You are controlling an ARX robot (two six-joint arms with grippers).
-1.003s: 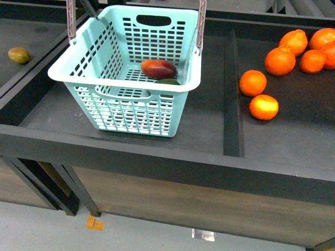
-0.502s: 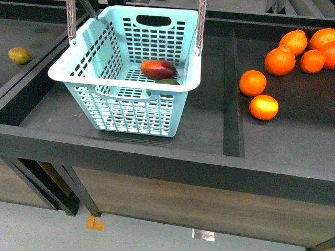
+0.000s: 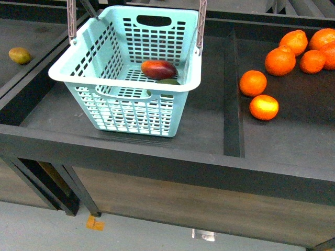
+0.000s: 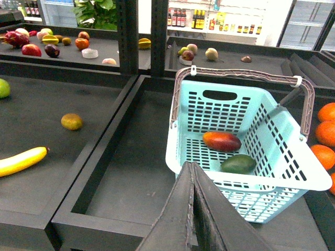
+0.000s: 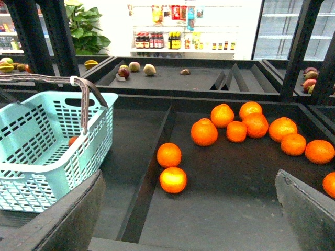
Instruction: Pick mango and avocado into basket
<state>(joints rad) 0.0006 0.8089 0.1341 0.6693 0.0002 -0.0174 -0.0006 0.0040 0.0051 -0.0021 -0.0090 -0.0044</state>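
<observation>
The light blue basket [image 3: 123, 107] stands in the middle bay of the dark shelf. The dark red mango [image 3: 158, 69] lies inside it, and the dark green avocado [image 3: 168, 81] lies beside it, partly hidden by the near rim. The left wrist view shows both, the mango [image 4: 222, 141] and the avocado [image 4: 238, 163], in the basket [image 4: 293, 167]. My left gripper [image 4: 191, 170] is shut and empty, held above the basket's near side. My right gripper [image 5: 191, 209] is open and empty over the bay of oranges; the basket [image 5: 47, 162] sits off to one side there. Neither gripper shows in the front view.
Several oranges [image 3: 253, 82] lie in the right bay, past a raised divider [image 3: 233, 94]. A yellow-green fruit [image 3: 19, 55] lies in the left bay. The left wrist view shows a banana [image 4: 21, 160] there and more fruit on far shelves.
</observation>
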